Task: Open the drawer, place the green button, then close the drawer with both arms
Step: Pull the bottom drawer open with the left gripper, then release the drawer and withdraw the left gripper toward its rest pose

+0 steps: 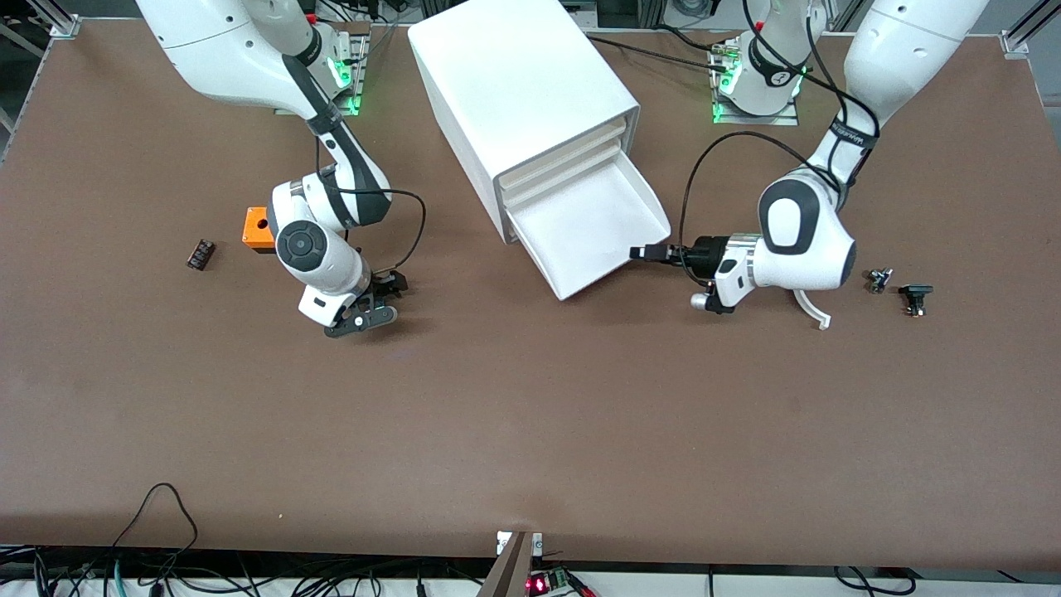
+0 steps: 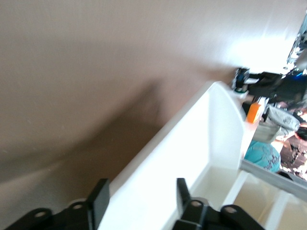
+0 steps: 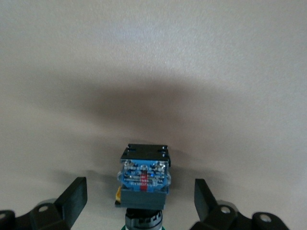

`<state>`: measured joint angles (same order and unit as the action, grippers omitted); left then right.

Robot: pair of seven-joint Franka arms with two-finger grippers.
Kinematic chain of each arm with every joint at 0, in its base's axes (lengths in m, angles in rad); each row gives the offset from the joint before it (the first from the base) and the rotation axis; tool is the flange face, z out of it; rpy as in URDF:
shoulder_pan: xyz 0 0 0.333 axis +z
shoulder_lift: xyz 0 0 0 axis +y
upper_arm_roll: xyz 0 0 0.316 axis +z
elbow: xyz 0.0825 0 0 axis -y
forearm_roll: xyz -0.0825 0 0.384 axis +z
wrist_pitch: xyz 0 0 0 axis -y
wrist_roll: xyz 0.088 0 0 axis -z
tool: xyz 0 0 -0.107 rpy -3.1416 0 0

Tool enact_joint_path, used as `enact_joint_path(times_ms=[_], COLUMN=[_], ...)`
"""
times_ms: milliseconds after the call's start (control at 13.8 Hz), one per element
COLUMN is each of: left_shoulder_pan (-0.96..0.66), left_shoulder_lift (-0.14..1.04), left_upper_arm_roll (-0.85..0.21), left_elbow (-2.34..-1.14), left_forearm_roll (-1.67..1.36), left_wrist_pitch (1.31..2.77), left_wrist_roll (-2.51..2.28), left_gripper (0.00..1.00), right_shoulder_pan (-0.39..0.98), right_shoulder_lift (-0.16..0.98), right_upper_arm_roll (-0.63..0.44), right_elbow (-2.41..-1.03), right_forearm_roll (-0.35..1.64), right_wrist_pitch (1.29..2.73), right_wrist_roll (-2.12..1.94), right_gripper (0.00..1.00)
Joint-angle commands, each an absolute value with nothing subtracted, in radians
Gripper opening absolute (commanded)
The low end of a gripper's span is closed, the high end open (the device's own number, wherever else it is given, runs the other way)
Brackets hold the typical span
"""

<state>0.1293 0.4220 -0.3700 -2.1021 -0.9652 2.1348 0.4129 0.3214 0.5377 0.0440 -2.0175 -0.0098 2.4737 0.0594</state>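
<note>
The white cabinet has its lowest drawer pulled out and empty. My left gripper is at the drawer's front wall near the corner toward the left arm's end. Its fingers are open on either side of that wall. My right gripper is low over the table toward the right arm's end, open. The button lies on the table between its fingers, dark body with a blue label outward, a bit of green cap at the gripper's base. In the front view the gripper hides it.
An orange cube with a hole sits beside the right arm's wrist, and a small black part lies farther toward that end. Two small black parts and a white curved piece lie near the left arm.
</note>
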Motion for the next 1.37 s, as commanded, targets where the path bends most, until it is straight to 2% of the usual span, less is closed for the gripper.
enact_joint_path(times_ms=[0, 217, 289, 361, 434, 651, 867, 1012, 1301], left_shoulder_pan=[0.222, 0.276, 0.278, 0.279, 0.279, 0.265, 0.236, 0.236, 0.236], left_shoulder_lift=[0.252, 0.125, 0.077, 0.030, -0.003, -0.054, -0.055, -0.055, -0.054], left_upper_arm_roll=[-0.364, -0.293, -0.267, -0.246, -0.221, -0.193, -0.193, -0.186, -0.175], left_elbow=[-2.108, -2.039, -2.033, -2.025, -1.979, -1.824, -1.724, -1.710, -1.712], left_forearm_roll=[-0.771, -0.633, -0.564, -0.489, -0.403, -0.139, 0.007, 0.018, 0.018], left_wrist_pitch=[2.121, 2.118, 2.102, 2.065, 2.006, 1.782, 1.645, 1.618, 1.620], left_wrist_roll=[0.384, 0.388, 0.388, 0.387, 0.382, 0.202, -0.013, -0.052, -0.058], left_gripper=[1.00, 1.00, 1.00, 1.00, 1.00, 1.00, 1.00, 1.00, 1.00], right_shoulder_pan=[0.316, 0.322, 0.324, 0.322, 0.321, 0.322, 0.324, 0.324, 0.337], right_shoulder_lift=[0.534, 0.535, 0.538, 0.543, 0.545, 0.534, 0.467, 0.433, 0.417], right_upper_arm_roll=[0.051, 0.051, 0.051, 0.051, 0.051, 0.051, 0.051, 0.051, 0.089], right_elbow=[-2.049, -2.046, -2.043, -2.039, -2.037, -2.014, -1.988, -1.913, -1.648], right_forearm_roll=[-0.023, -0.021, -0.017, -0.015, -0.015, -0.014, -0.015, -0.017, -0.015], right_wrist_pitch=[2.511, 2.502, 2.502, 2.502, 2.503, 2.502, 2.465, 2.369, 2.120], right_wrist_roll=[0.051, 0.066, 0.075, 0.096, 0.107, 0.097, 0.089, 0.084, 0.019], right_gripper=[0.93, 0.56, 0.50, 0.47, 0.43, 0.39, 0.36, 0.34, 0.34])
